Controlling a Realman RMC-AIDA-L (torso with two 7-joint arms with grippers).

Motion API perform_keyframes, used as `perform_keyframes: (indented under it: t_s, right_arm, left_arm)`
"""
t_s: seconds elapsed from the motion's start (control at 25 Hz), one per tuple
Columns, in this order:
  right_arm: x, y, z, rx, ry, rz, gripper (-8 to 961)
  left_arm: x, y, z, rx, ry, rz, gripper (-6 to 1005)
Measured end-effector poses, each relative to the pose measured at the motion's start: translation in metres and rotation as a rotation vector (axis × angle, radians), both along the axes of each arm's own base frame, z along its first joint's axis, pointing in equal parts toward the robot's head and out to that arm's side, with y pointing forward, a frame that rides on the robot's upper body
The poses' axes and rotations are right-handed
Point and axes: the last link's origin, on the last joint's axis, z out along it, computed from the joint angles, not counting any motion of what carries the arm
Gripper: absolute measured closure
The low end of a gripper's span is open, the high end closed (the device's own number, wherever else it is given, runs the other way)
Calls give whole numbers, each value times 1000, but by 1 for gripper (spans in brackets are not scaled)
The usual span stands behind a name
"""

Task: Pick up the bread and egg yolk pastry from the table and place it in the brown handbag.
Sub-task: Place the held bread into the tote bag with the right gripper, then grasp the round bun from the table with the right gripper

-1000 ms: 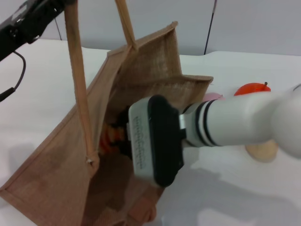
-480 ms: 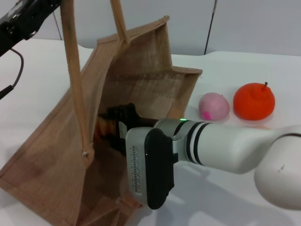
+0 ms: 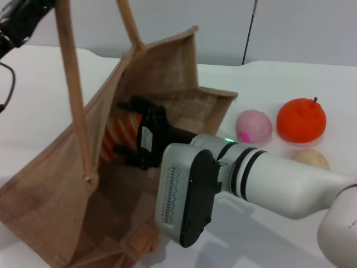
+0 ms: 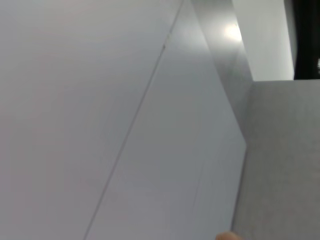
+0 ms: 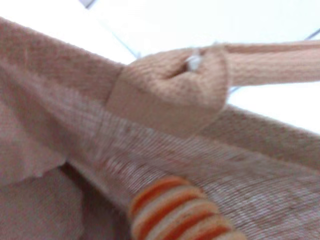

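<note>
The brown handbag (image 3: 167, 72) stands open on the white table, one tan strap (image 3: 70, 89) pulled taut up to my left gripper (image 3: 33, 14) at the top left edge. My right gripper (image 3: 127, 133) is inside the bag's mouth, opening around the bread (image 3: 114, 137), whose orange and cream stripes show between the black fingers. The right wrist view shows the bread's end (image 5: 185, 210) against the burlap wall (image 5: 280, 195). The egg yolk pastry (image 3: 312, 159) lies on the table at the right, partly hidden behind my right arm.
A pink ball with a magenta spot (image 3: 254, 125) and an orange fruit with a stem (image 3: 301, 120) lie on the table right of the bag. The white table (image 3: 50, 111) extends left of the bag. The left wrist view shows only wall.
My right gripper has moved further into the bag with the bread, up toward its far left wall. The bag's top has shifted left. The egg yolk pastry shows again behind my arm.
</note>
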Motion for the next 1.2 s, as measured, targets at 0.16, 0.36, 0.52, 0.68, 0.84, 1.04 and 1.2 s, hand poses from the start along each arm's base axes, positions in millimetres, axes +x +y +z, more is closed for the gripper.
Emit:
perform_keyframes:
  t_s: [0.16,0.36,0.52,0.68,0.84,1.04,1.2]
  right_arm:
    - [2,1,7,40,48,-13,140]
    - [14,15,26,115,97,-87,56]
    - [30,26,43,178,129,-152,56]
    - [45,28,54,215,152,-203,55]
    - [61,23,67,240,170,-255,55]
    - [72,14,71,237,163,-280,55]
    - [71,8,65,204,157,-279,56]
  left_arm:
    - [-8,-4,3,21,-11,36,878]
    - [-18,-3,6,49,-17,98,878]
    - [-26,-3,9,74,-20,149,878]
    - [-35,-3,11,103,-23,206,878]
    - [-42,-2,13,122,-21,252,878]
    - [-51,0,13,140,-36,316,878]
    - [-52,2,11,142,-46,333,878]
